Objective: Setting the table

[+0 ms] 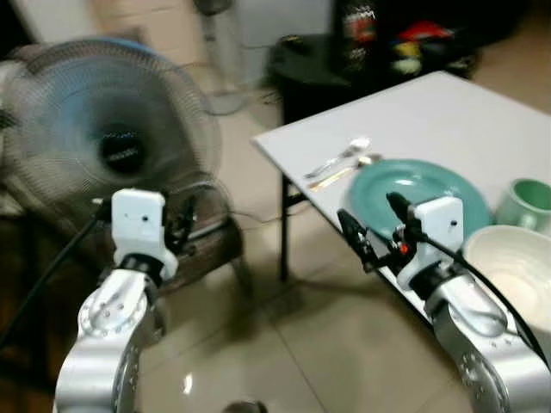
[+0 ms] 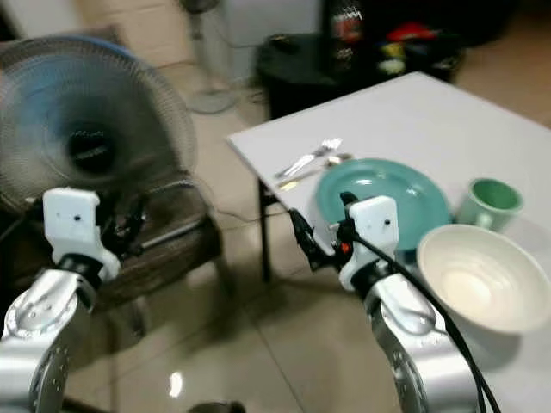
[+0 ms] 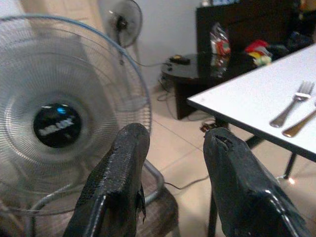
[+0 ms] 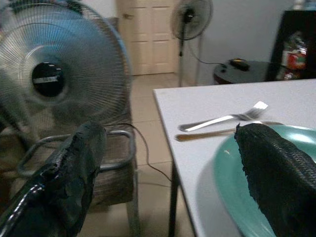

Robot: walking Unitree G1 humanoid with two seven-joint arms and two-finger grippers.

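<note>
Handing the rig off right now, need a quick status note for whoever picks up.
Left claw: open, empty, over the floor facing the fan.
Right claw: open, empty, at the white table edge by the teal plate.
Laid: plate, with fork and a gold utensil beside it, green mug, white bowl.
Left: whatever the setting still lacks; nothing in hand.

Open floor lies between the fan and the table edge.
</note>
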